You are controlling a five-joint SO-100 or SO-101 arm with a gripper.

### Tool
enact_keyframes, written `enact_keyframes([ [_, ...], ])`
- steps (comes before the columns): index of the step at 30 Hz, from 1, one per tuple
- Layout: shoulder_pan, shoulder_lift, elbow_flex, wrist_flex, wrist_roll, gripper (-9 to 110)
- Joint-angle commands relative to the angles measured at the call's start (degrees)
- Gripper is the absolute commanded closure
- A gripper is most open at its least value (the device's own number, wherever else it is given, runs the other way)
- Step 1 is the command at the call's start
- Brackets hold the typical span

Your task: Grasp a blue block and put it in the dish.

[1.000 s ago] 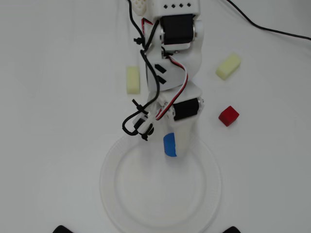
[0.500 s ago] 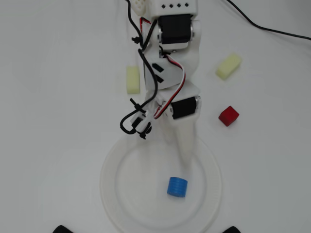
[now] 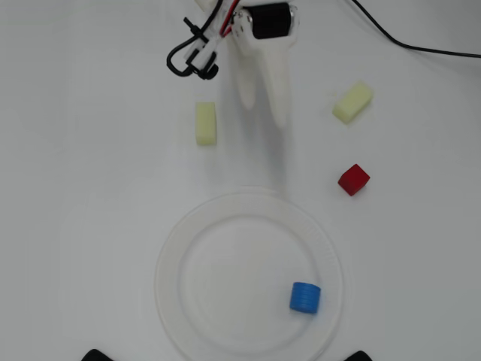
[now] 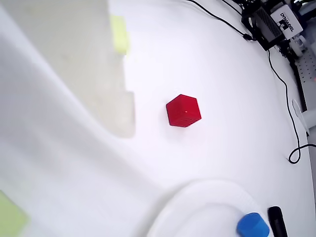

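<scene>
Overhead view: the blue block (image 3: pixel 305 297) is seen lying inside the dish (image 3: pixel 180 248), near its lower right rim. The gripper (image 3: pixel 264 105) is held above the table, empty; its jaws are parted. A red cube (image 3: pixel 353 179) is seen beside the dish.

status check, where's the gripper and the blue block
White gripper raised near arm base, holding nothing, open. Small blue ribbed cylinder sits inside white paper plate. Nothing in the way.
</scene>
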Motion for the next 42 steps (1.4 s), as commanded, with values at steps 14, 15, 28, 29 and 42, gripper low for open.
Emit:
enact_keyframes([
  [14, 0.97, 53.09, 44.47, 19.51, 4.22, 71],
  [15, 1.49, 53.09, 45.09, 19.78, 4.31, 74],
  [28, 4.57, 53.00, 49.66, 21.71, 4.39, 101],
  [29, 5.36, 53.00, 49.66, 21.71, 4.31, 101],
  [42, 8.09, 52.91, 49.66, 21.71, 6.59, 99],
])
